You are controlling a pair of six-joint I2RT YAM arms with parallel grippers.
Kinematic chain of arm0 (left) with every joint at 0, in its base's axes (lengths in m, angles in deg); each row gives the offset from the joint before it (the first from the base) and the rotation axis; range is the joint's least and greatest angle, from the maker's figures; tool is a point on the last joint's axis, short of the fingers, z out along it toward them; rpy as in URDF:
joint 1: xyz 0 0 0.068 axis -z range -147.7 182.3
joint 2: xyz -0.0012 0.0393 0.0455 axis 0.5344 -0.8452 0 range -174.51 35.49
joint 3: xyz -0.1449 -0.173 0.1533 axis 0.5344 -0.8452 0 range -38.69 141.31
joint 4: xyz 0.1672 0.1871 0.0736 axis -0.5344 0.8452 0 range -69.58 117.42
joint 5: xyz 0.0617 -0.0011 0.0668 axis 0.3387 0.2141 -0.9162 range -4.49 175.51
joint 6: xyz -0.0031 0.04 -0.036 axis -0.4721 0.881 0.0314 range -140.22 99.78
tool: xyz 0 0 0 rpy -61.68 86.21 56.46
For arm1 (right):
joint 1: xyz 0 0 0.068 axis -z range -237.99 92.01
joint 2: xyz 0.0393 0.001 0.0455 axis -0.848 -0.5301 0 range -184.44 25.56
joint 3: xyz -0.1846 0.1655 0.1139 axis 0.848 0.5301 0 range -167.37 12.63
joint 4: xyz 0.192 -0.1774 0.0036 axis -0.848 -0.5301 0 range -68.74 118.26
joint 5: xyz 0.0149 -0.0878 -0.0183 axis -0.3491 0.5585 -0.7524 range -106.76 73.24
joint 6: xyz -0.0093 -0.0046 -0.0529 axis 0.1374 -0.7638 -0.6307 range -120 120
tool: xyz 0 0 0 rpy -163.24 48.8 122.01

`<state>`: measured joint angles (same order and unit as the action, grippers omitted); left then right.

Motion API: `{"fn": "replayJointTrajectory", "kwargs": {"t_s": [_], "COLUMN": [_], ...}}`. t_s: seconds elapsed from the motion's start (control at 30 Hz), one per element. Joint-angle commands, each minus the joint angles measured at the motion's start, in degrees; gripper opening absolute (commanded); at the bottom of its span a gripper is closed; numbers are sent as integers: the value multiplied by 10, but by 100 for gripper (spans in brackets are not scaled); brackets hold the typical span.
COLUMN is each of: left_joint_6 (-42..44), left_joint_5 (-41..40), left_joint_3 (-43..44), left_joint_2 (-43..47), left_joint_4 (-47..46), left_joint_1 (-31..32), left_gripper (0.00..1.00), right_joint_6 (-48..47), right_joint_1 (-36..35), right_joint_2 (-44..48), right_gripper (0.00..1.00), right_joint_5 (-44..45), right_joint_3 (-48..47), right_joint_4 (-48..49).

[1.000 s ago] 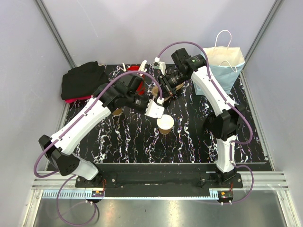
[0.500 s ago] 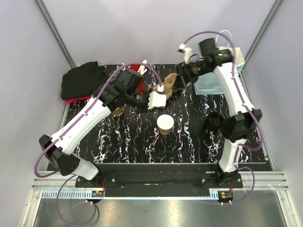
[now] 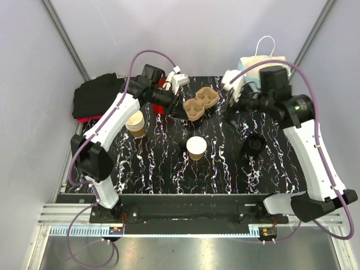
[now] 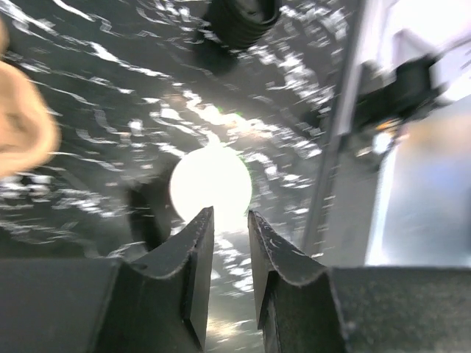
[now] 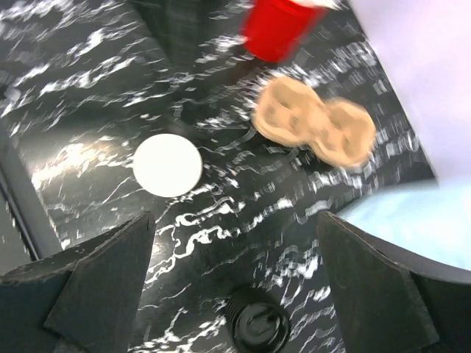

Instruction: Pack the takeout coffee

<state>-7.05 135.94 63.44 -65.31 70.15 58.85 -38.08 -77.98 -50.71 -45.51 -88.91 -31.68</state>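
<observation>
The small tan kraft-paper cup (image 3: pixel 196 148) stands upright near the middle of the black marbled counter (image 3: pixel 140 169), apart from both arms. Over the counter, the left fingers (image 4: pixel 184 279) sit barely apart, gripping nothing. The right fingers (image 5: pixel 96 272) are spread wide, empty.

The left gripper (image 4: pixel 229 215), jaws narrowly parted, points toward the white-mouthed takeout coffee cup (image 4: pixel 210 180).

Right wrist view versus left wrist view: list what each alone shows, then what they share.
Right wrist only: the red cup and blue bag. Left wrist only: a metal rail along the right. Both: the coffee cup, a white disc from above, the carrier (a tan blur in the left wrist), the black round object and the marble table.
</observation>
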Motion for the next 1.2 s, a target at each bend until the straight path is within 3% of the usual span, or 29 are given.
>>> {"fn": "replayJointTrajectory", "kwargs": {"t_s": [0.0,0.07,0.17,0.3,0.53,0.63,1.0,1.17], "left_joint_6": [-165,-165,-135,-34,92,116,219,199], "left_joint_5": [102,91,58,-23,-182,-218,-362,-375], "left_joint_3": [21,16,26,43,-70,-121,-246,-222], "left_joint_2": [-27,-32,-31,-23,30,44,16,-50], "left_joint_4": [-62,-72,-54,0,-19,-60,-190,-213], "left_joint_1": [-10,-11,-12,-18,-17,-13,74,75], "left_gripper": [27,27,31,39,64,68,71,72], "right_joint_6": [-92,-85,-79,-63,-2,3,23,26], "right_joint_1": [-96,-136,-141,-141,-128,-124,-93,-82], "right_joint_2": [-2,-4,2,21,45,39,34,39], "right_gripper": [93,93,93,93,94,94,93,93], "right_joint_5": [52,98,130,171,162,171,147,143], "right_joint_3": [37,55,81,98,86,77,49,45], "right_joint_4": [-26,-7,13,31,54,60,59,55]}}
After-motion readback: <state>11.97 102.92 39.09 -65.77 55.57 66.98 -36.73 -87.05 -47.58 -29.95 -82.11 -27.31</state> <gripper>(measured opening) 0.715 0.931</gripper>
